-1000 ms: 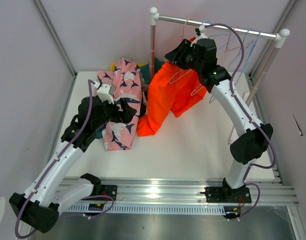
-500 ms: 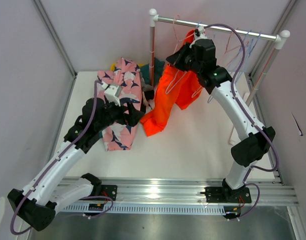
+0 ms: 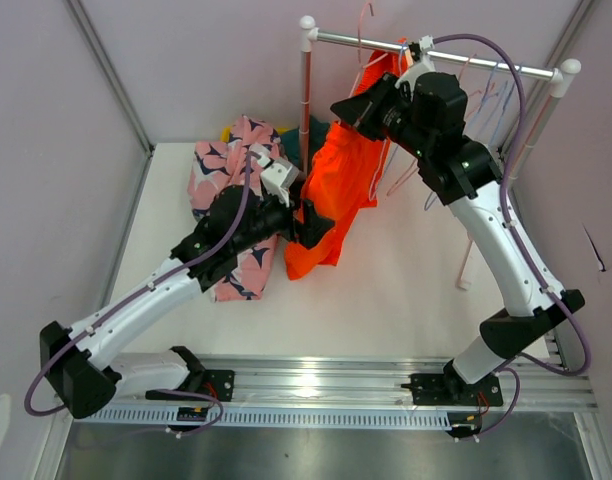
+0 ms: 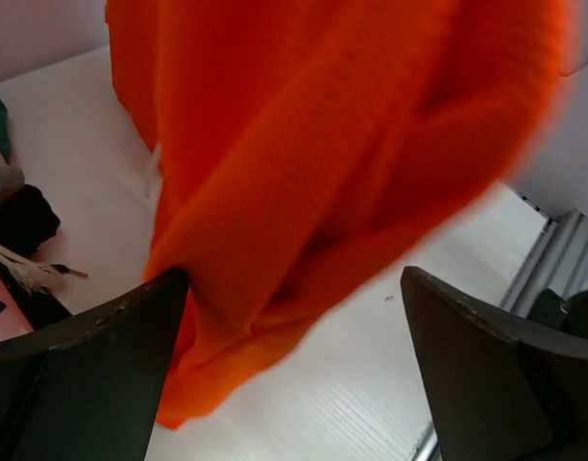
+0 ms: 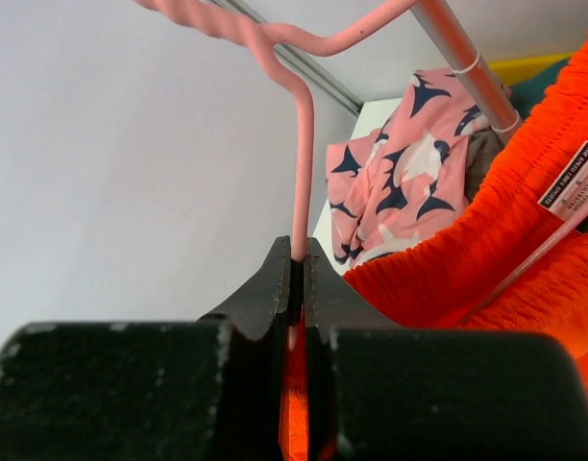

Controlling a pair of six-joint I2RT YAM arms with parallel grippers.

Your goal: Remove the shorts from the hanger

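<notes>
With the left tool (image 4: 294,288) spread wide at the low folds of the orange shorts (image 3: 336,175), which hang near the far edge of the tabletop (image 3: 386,290), it should close on a full fold and pull down evenly while the right tool (image 5: 297,259), pressed together on an arm of the pink hanger (image 5: 302,144) below the rail (image 3: 336,40), holds firm.

- Robot arms: two, the left arm (image 3: 136,310) and the right arm (image 3: 511,260).
- Orange shorts (image 3: 336,180): one pair.
- Pink patterned shorts (image 3: 226,160): one pair.
- Clothes rail (image 3: 336,39): one.
- Pink hanger (image 5: 300,163): one; the others are too tangled to count.
</notes>
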